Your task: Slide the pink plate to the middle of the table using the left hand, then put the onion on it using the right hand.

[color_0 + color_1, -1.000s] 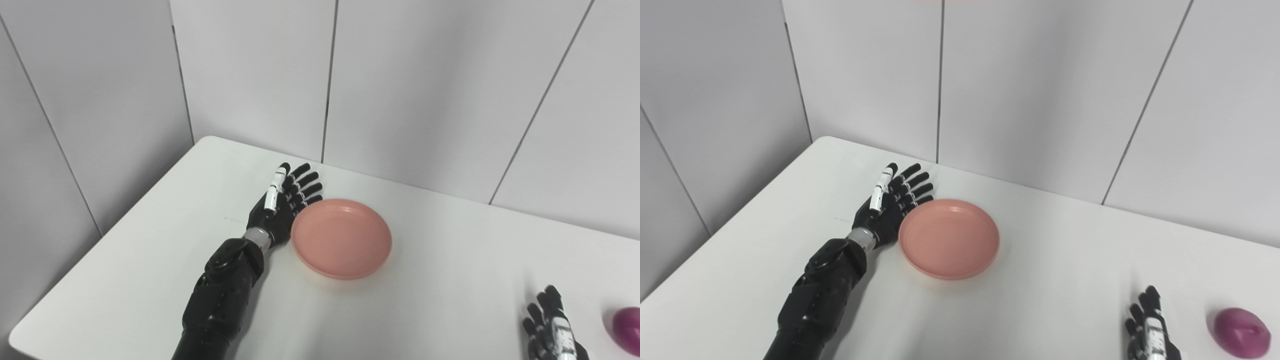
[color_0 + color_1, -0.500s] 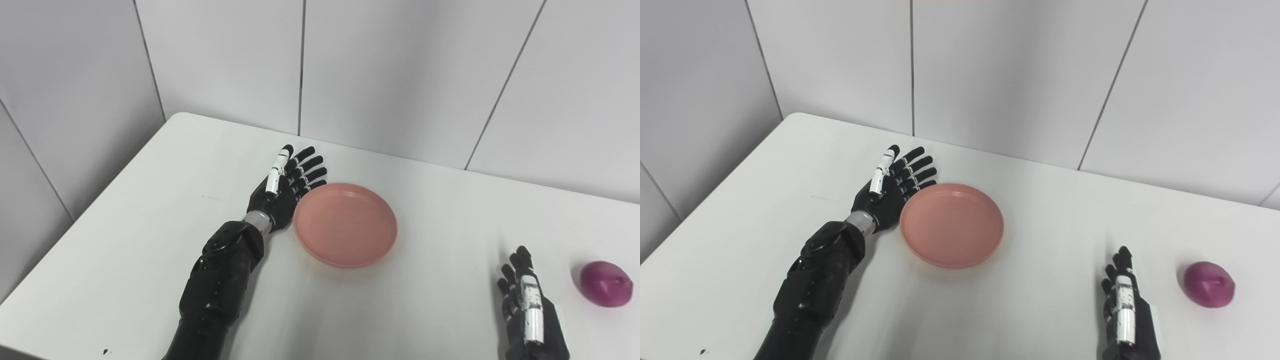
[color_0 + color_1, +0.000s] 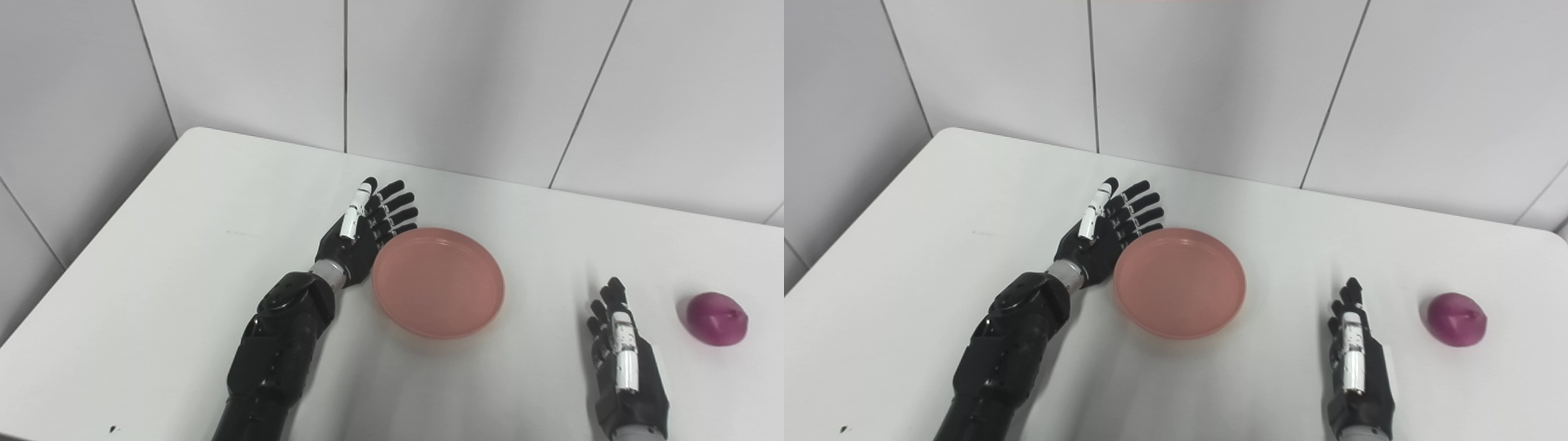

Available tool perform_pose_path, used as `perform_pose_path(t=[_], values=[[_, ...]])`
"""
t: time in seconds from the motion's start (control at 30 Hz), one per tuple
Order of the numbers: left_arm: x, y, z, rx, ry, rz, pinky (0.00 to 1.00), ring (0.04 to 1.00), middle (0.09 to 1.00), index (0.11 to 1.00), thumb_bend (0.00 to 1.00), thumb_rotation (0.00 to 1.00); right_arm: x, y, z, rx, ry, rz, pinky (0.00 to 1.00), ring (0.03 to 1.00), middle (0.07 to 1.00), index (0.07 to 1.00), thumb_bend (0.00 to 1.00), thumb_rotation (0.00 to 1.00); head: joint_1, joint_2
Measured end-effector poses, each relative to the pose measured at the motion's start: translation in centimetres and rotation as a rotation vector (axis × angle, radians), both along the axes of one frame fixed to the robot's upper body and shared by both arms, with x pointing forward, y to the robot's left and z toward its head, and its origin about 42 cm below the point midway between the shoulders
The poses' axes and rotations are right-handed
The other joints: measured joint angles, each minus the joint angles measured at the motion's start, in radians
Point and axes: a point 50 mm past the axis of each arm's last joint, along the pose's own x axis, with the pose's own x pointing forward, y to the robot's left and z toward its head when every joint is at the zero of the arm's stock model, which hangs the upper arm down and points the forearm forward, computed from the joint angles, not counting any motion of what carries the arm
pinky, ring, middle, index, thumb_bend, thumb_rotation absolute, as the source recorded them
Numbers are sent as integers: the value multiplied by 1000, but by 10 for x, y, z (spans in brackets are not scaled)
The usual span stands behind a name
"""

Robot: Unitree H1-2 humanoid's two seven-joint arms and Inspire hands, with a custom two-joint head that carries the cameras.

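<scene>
A round pink plate [image 3: 438,282] lies empty near the middle of the white table [image 3: 184,202]. My left hand [image 3: 366,230] is open, fingers straight and spread, its edge against the plate's left rim. A purple onion [image 3: 716,318] lies on the table at the right. My right hand [image 3: 625,358] is open and empty, standing on its edge on the table between plate and onion, apart from both. The same scene shows in the right eye view, with the plate [image 3: 1179,283], the onion [image 3: 1456,319], the left hand [image 3: 1108,229] and the right hand [image 3: 1356,361].
Grey wall panels [image 3: 465,79] rise close behind the table's far edge. The table's left edge [image 3: 92,245] runs diagonally at the left. A small dark speck [image 3: 113,428] lies near the front left.
The camera has swung right and down, so the whole picture has shifted. The left hand and plate have moved right together on the table. The right hand shows further into view; the onion looks unmoved.
</scene>
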Motion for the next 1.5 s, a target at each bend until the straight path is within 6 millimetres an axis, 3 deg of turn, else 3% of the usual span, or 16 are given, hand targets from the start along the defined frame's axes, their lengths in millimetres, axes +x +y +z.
perform_pose_path(t=[0.27,0.63,1.5], values=[[-10,-25,1,-9,13,-28,837,861,875,863,402,1000,1,8,2,6,8,-8,1000,1000,1000,1000,209,1000,-40,25],[-18,-42,2,-25,21,-53,816,849,861,851,417,1000,2,14,4,1,14,-6,1000,1000,1000,1000,233,1000,-97,49],[-22,-45,0,-15,11,-67,839,866,874,859,428,1000,5,19,7,-2,9,-22,1000,1000,1000,1000,252,1000,-178,55]])
